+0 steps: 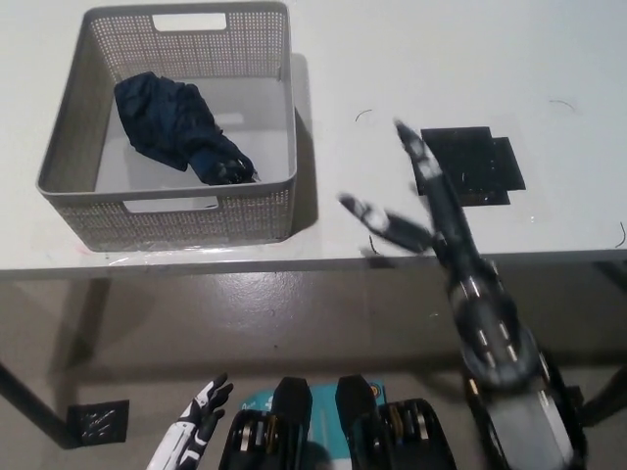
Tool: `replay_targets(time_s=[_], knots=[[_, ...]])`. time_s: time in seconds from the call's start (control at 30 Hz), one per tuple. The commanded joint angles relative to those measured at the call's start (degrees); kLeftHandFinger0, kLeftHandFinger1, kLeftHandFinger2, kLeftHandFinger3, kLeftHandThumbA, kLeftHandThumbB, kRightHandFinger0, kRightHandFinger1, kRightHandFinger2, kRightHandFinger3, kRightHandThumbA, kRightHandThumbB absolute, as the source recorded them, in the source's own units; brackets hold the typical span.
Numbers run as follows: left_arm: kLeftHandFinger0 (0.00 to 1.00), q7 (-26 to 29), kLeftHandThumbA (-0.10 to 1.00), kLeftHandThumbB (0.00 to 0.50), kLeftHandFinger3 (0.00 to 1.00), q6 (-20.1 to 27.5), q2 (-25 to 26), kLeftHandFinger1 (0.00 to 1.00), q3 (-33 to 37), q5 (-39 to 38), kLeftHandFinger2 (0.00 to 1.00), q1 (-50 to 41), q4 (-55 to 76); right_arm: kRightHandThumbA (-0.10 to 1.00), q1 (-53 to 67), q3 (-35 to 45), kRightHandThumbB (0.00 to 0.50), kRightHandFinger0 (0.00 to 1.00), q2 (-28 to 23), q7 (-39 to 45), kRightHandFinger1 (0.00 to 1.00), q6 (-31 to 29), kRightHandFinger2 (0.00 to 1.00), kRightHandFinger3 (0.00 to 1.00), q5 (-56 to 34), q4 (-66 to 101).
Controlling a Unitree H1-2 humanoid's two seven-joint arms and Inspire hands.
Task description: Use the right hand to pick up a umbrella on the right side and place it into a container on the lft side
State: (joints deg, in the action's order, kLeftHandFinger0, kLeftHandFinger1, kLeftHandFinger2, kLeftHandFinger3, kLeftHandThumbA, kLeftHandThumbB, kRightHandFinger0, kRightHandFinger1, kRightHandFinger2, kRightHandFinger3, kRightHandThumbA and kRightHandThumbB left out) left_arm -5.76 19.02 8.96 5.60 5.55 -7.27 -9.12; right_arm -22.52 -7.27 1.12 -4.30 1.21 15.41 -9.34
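Lying in bin (69, 147), umbrella (176, 127) looks delivered; right hand (416, 201) spread, empty, over table (392, 59); left hand (201, 416) low, idle.

A white table (392, 59) carries a grey perforated basket (78, 122) toward its left end and a flat black patch (468, 164) well apart on the right.

A plain test space, lab-like rather than a home — a bare white table (196, 257) on thin dark legs stands over a smooth, scuffed concrete-looking floor (294, 323). Black square marker patches are stuck flat on the tabletop (468, 164) and on the floor (96, 421) — nothing domestic shows.
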Motion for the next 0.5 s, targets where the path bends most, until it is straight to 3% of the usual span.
replay_targets(time_s=[0.0,0.07,0.17,0.3,0.47], knots=[[1.0,0.5,1.0,0.285,1.0,2.5,1.7,1.0,-1.3,0.4,1.0,0.5,0.2,1.0,19.4,0.4,0.404,1.0,0.4,-0.2,1.0,-23.7,1.0,1.0,-14.1,22.6],[1.0,0.3,1.0,0.285,1.0,2.4,1.8,1.0,-1.3,0.3,1.0,0.5,0.0,1.0,22.7,0.0,0.4,1.0,0.2,0.6,1.0,-25.4,1.0,1.0,-14.7,20.3],[1.0,0.3,1.0,0.277,1.0,2.5,1.8,1.0,-1.2,0.6,1.0,0.4,-0.2,1.0,26.5,0.5,0.452,1.0,-1.0,1.7,1.0,-27.7,1.0,1.0,-14.1,11.9],[1.0,0.6,1.0,0.276,1.0,2.8,1.6,1.0,-1.4,0.7,1.0,0.3,-0.6,1.0,28.3,1.0,0.419,1.0,-2.1,1.0,1.0,-28.1,1.0,1.0,-12.0,3.0],[1.0,0.8,1.0,0.284,1.0,3.2,1.3,1.0,-1.7,0.2,1.0,0.9,-1.3,1.0,26.5,1.4,0.417,1.0,-3.9,1.0,1.0,-28.1,1.0,1.0,-10.8,-4.5]])
